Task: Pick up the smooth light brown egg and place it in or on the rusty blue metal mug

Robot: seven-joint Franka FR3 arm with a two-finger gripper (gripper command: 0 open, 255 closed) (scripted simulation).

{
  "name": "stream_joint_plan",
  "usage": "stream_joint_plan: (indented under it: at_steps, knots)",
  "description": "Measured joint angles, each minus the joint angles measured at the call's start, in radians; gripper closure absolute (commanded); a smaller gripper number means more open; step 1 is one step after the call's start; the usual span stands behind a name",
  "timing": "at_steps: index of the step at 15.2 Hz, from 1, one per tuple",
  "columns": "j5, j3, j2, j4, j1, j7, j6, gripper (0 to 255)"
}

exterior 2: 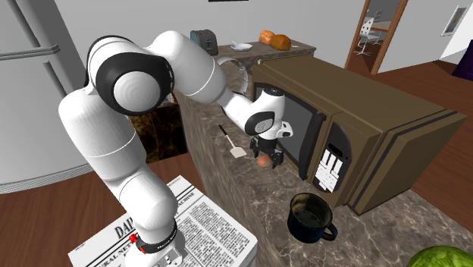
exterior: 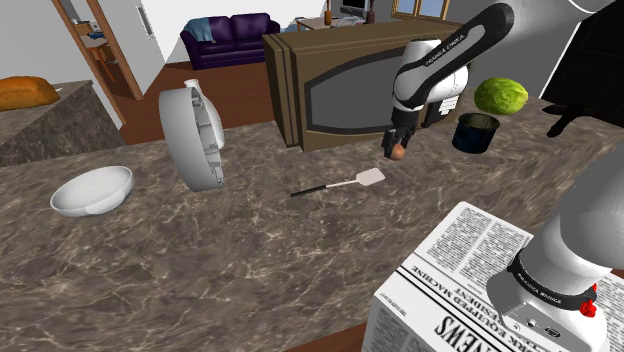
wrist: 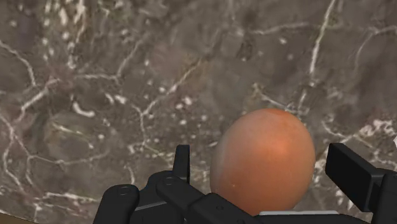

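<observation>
A smooth orange-brown egg sits between my black fingers, and my gripper is still open around it. In the shoulder view the gripper hangs just above the marble counter with the egg at its tip, close to the front of the brown microwave. The dark blue mug stands upright on the counter to the shoulder view's right of the gripper, a short way off. In the second exterior view the egg and gripper are farther back than the mug.
The microwave stands right behind the gripper. A white spatula lies on the counter nearby. A white bowl and an upright white round object are at the shoulder view's left. A green cabbage lies beyond the mug.
</observation>
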Motion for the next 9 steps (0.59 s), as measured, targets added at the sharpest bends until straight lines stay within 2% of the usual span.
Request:
stream_joint_plan:
  at_steps: [2,3,9]
  knots:
    - [0.0,0.0,0.0,0.0,0.0,0.0,0.0,0]
    - [0.0,0.0,0.0,0.0,0.0,0.0,0.0,255]
    - [0.0,0.0,0.001,0.0,0.0,0.0,-0.001,255]
